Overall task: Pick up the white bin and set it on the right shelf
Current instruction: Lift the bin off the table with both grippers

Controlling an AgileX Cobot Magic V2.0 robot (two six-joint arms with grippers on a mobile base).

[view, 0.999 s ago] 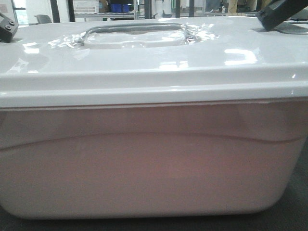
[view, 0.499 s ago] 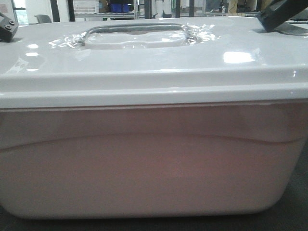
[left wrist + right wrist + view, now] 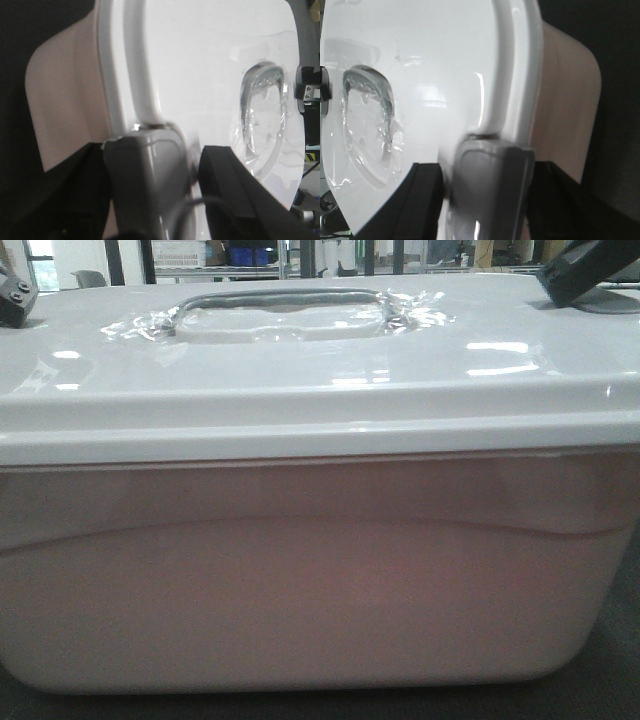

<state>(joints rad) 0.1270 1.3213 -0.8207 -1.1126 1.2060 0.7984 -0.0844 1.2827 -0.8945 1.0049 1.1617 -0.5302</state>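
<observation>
The white bin [image 3: 300,580] fills the front view, pinkish translucent below a glossy white lid [image 3: 300,365] with a recessed grey handle [image 3: 280,312]. My left gripper [image 3: 150,160] is shut on the grey latch [image 3: 145,175] at the lid's left end, one black finger [image 3: 225,175] on top of the lid and the other under the rim. At the opposite end, my right gripper [image 3: 490,175] is shut on the other grey latch [image 3: 490,190] in the same way. Both show as dark tips [image 3: 12,295] [image 3: 580,275] at the lid's far corners. The right shelf is hidden behind the bin.
Over the lid, a thin strip of background shows metal racks with blue bins [image 3: 250,255]. A dark surface [image 3: 610,690] lies under the bin's right corner.
The bin keeps nearly the same place in the front view. Light reflections have shifted across the lid, and the right gripper's tip has edged slightly.
</observation>
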